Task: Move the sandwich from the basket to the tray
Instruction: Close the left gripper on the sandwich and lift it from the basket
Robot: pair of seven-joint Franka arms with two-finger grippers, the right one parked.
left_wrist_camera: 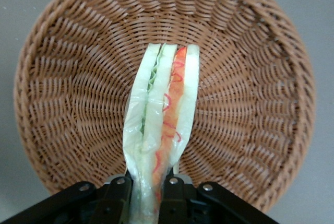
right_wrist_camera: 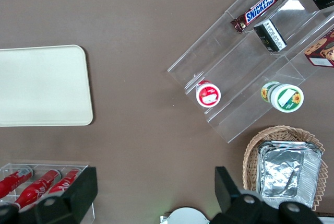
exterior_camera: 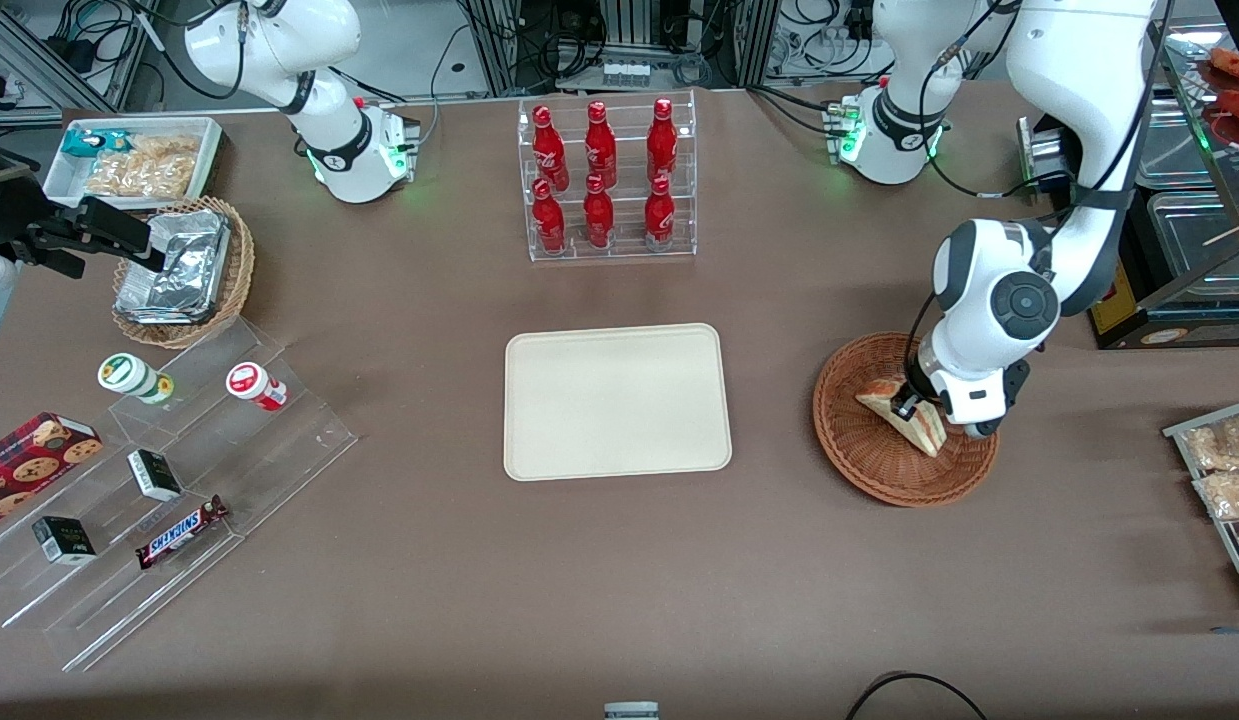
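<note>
The sandwich (left_wrist_camera: 164, 114) is pinched at its narrow end by the gripper (left_wrist_camera: 148, 192), over the basket (left_wrist_camera: 62, 104). It is judged light, soft, film-wrapped & slippery, so bread sides should be squeezed gently. The tray (exterior_camera: 617, 400) sits bare nearby.
</note>
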